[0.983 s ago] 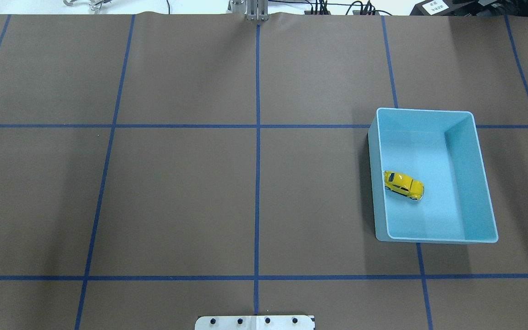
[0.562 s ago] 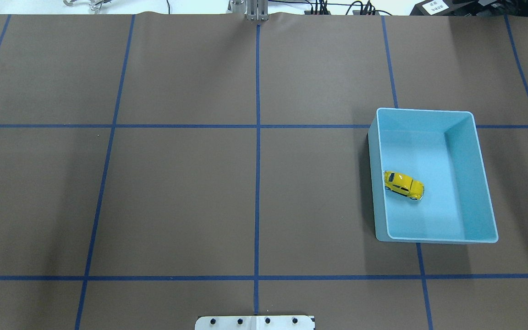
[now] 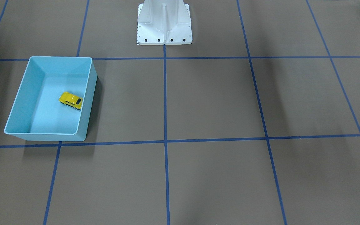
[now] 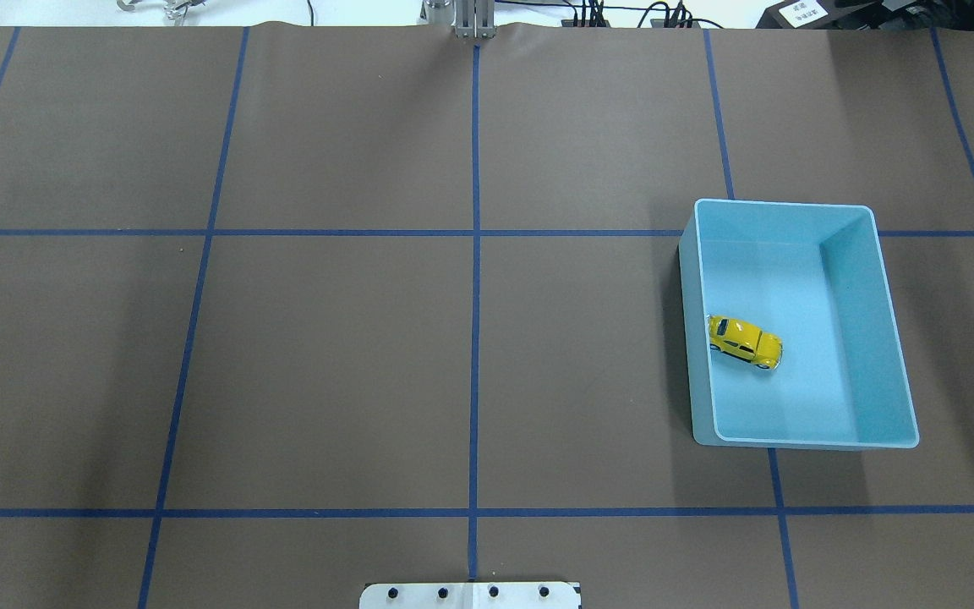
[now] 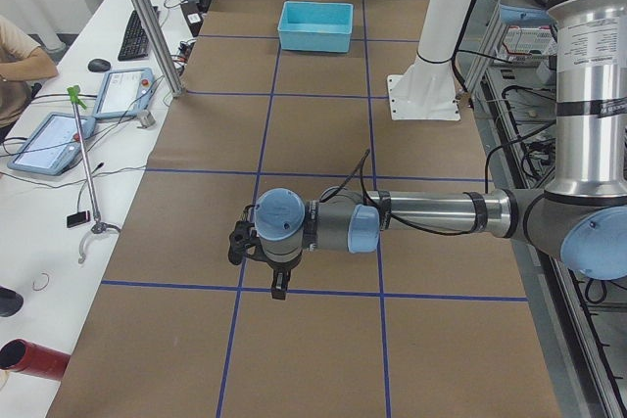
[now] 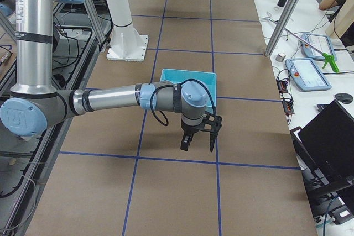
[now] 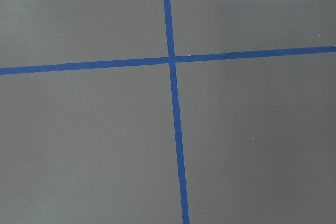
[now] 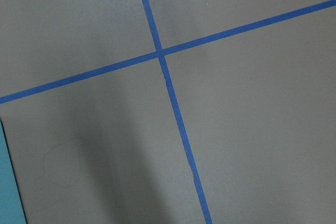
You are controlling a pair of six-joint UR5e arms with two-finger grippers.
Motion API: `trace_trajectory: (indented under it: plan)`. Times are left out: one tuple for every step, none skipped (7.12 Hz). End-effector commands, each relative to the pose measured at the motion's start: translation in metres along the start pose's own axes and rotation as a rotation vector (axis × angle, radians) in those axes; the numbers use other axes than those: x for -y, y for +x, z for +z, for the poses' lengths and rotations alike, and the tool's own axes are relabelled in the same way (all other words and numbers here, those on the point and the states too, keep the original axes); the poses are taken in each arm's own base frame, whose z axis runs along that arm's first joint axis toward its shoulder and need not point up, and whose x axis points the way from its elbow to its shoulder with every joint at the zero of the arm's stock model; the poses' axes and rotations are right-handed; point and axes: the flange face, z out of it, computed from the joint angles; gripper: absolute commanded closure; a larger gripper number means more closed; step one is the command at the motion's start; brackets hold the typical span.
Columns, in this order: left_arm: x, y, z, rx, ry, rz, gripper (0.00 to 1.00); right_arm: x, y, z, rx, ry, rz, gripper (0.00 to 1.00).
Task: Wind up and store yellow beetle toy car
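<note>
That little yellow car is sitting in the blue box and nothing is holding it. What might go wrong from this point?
1. The yellow car lies with one end close to a wall of the light-blue bin. If it has to be lifted out, a pincer finger may strike that wall.
2. The car is tiny and glossy, so a grip on it could slip.
3. It stands on its wheels and may roll away when nudged.

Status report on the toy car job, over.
Left end effector and right end effector over the table, open or shut unclear. Yellow beetle toy car inside light-blue bin, near one long wall. Nothing else in the bin.
</note>
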Motion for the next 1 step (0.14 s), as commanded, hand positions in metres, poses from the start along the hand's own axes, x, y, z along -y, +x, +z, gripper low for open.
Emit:
trace_trajectory:
  plan:
    - [0.0047,-0.0009,0.0003,0.001,0.001,-0.001,0.0,-0.0009,0.001,0.0008,0.0,-0.002,0.002,0.0]
